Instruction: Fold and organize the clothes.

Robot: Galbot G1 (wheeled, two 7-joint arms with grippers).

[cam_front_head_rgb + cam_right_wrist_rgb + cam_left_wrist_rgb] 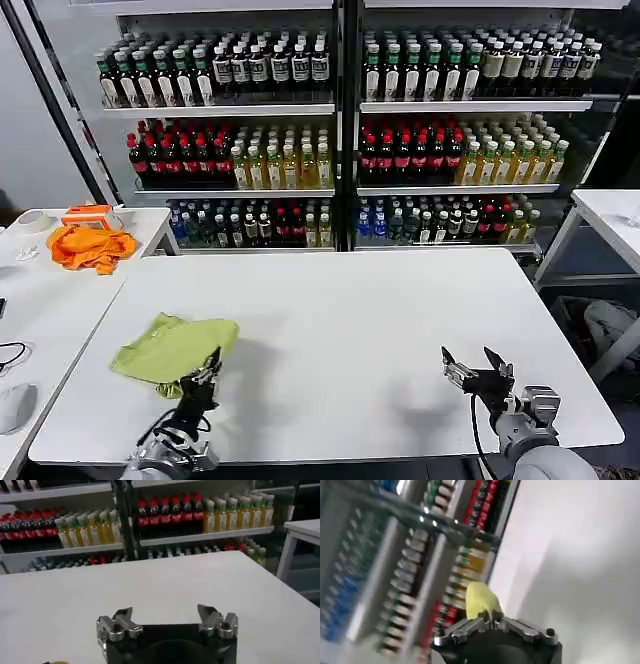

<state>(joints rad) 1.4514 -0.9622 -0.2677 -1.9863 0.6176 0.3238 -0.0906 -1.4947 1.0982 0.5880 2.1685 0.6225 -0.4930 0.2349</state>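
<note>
Partly hidden: near edge of the light yellow-green T-shirt [172,348], covered by the left hand [207,368]. Lies mostly smooth on the white worktop [340,330], toward its left side. In the left wrist view, only a small yellow corner of fabric visible, pinched between closed fingertips [481,620]. Left hand raised a little, pointing at the T-shirt, gripping its near edge. Right hand [474,366] held low over the worktop, well apart from the T-shirt, fingers [121,622] spread wide, holding nothing.
</note>
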